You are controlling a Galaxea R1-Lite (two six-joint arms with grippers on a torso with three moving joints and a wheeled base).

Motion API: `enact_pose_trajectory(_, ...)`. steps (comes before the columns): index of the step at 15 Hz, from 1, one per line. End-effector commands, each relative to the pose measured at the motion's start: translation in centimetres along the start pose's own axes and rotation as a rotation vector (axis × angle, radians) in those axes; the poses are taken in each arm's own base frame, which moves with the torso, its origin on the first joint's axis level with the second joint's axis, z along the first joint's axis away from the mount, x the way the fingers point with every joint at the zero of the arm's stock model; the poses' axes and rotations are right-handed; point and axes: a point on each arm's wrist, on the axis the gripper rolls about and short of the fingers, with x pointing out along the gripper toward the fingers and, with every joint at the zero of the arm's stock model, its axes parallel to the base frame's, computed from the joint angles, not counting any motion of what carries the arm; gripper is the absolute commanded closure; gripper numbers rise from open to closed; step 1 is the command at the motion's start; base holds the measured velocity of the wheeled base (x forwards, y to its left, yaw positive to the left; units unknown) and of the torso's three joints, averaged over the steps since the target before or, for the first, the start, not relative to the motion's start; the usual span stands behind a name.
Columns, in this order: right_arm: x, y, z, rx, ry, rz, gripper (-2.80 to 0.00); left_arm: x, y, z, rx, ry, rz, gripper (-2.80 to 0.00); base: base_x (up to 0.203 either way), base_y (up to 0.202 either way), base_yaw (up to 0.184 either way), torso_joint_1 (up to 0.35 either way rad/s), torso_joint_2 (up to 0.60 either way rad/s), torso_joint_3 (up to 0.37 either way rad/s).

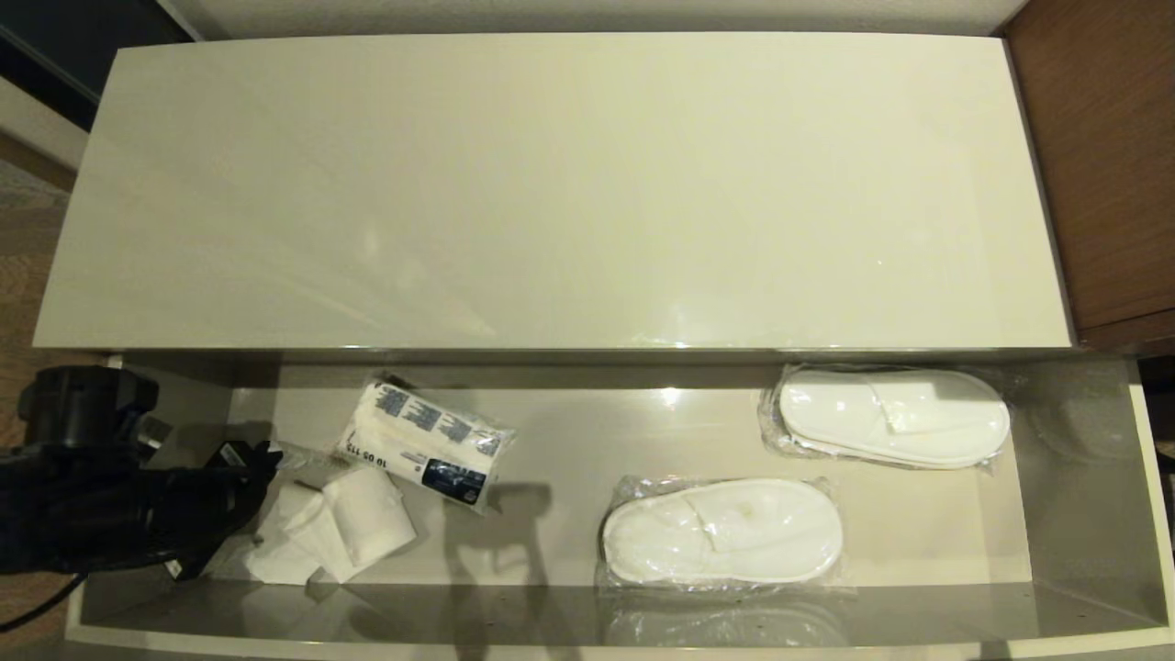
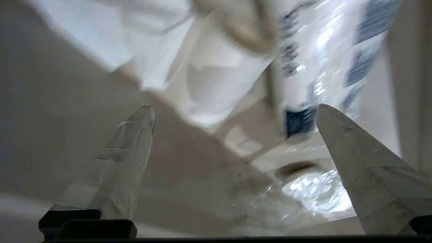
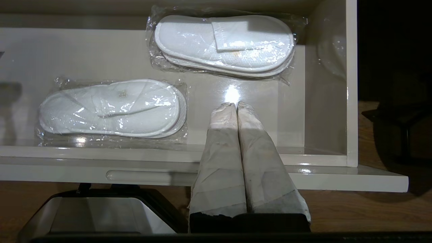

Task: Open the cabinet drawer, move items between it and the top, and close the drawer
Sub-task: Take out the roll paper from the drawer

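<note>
**Desk:** Where's your left hand?

**Me:** My left hand (image 1: pixel 262 459) is down inside the open drawer (image 1: pixel 1083 551) at its left end, fingers (image 2: pixel 131 148) spread wide apart with nothing between them. Right in front of the fingertips lies loose white paper (image 1: pixel 335 532), crumpled and folded, close to the hand, though I can't tell if they touch. Just beyond the paper sits a wrapped pack with blue print (image 1: pixel 422 445), tilted, its near corner just beside the paper. The wrist camera is blurred, but both show ahead of the fingertips.

**Desk:** And the slippers?

**Me:** Both pairs are in the drawer, well away from the left hand. One wrapped slipper pair (image 1: pixel 725 532) lies about midway along the drawer near its front edge; the other wrapped slipper pair (image 1: pixel 890 418) lies farther right, toward the back.

**Desk:** Right hand?

**Me:** My right hand (image 3: pixel 236 106) has its fingers pressed together, empty, held out in front of the drawer's right part, with the far pair ahead of it and the other off to one side.

**Desk:** The cabinet top?

**Me:** The top (image 1: pixel 551 184) is bare and glossy, behind the drawer.
</note>
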Motion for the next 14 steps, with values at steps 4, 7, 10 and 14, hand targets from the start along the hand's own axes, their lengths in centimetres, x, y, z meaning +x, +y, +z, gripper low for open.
enact_pose_trajectory(4,0.0,0.0,0.0,0.000,0.004,0.000,0.00,1.4,1.2,0.4,-0.038,0.018,0.033,-2.80,0.000,0.000,0.000,0.000,0.00,0.000)
enact_pose_trajectory(7,0.0,0.0,0.0,0.001,0.003,0.001,0.00,1.4,1.1,0.5,-0.032,0.008,0.023,-2.80,0.000,0.000,0.000,0.000,0.00,0.000)
enact_pose_trajectory(10,0.0,0.0,-0.1,0.002,0.004,0.000,0.00,1.9,1.3,0.6,-0.035,0.012,0.027,-2.80,0.000,0.000,0.000,0.000,0.00,0.000)
enact_pose_trajectory(14,0.0,0.0,-0.1,0.002,0.004,0.002,0.00,2.8,1.1,1.0,-0.011,0.008,0.029,-2.80,0.000,0.000,0.000,0.000,0.00,0.000)
